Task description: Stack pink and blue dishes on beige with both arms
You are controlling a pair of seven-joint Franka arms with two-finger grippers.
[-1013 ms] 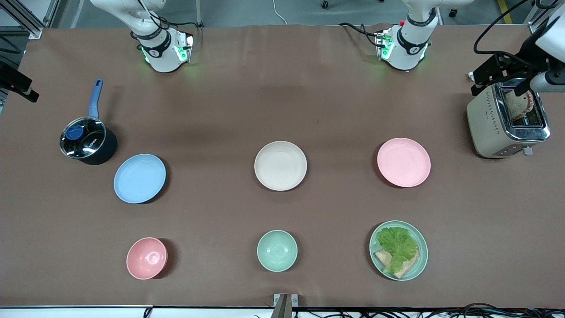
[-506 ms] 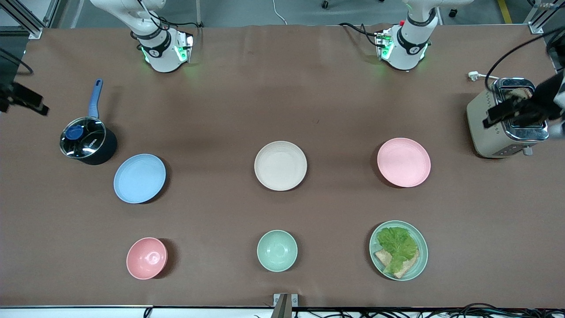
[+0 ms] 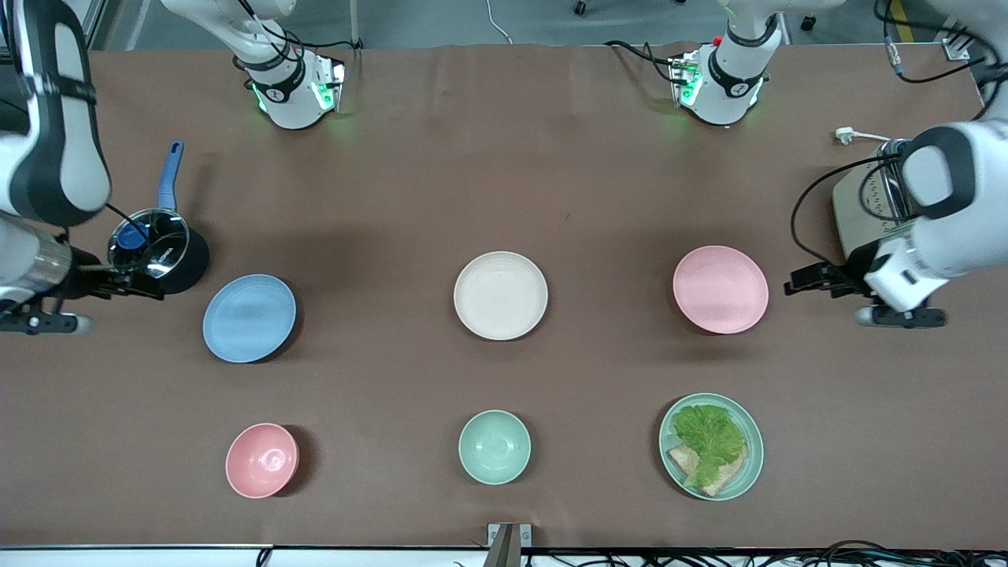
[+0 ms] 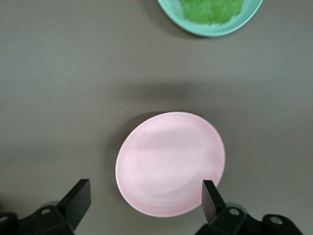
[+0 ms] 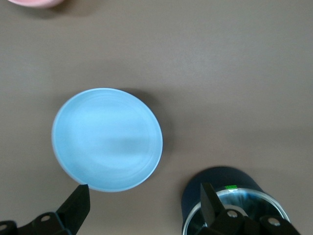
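Plates first: in the front view the beige plate [image 3: 500, 295] lies at mid-table, the blue plate [image 3: 250, 318] toward the right arm's end and the pink plate [image 3: 720, 289] toward the left arm's end, all three flat on the table [image 3: 504, 157] and well apart. Nothing is stacked yet, so I judge this the approach step, each arm closing on its own plate. The left gripper [image 3: 803, 282] hangs just beside the pink plate's rim, in front of the toaster [image 3: 866, 213]. The right gripper [image 3: 130, 290] is over the pot [image 3: 157, 250], near the blue plate. A pink bowl [image 3: 262, 461], green bowl [image 3: 494, 447] and green plate [image 3: 747, 476] with lettuce lie nearer the camera.

Left wrist view: the left gripper's fingers [image 4: 78, 200] stand spread wide and empty, with the pink plate [image 4: 170, 164] between and ahead of them; the green plate's rim [image 4: 205, 30] shows at the edge.

Right wrist view: the right gripper's fingers [image 5: 79, 205] are likewise spread and hold nothing; the blue plate [image 5: 107, 147] sits ahead, the pot [image 5: 230, 200] close by one finger.

Next, each gripper likely needs to drop to a rim and pinch it edge-on; the right one must clear the pot while doing so.
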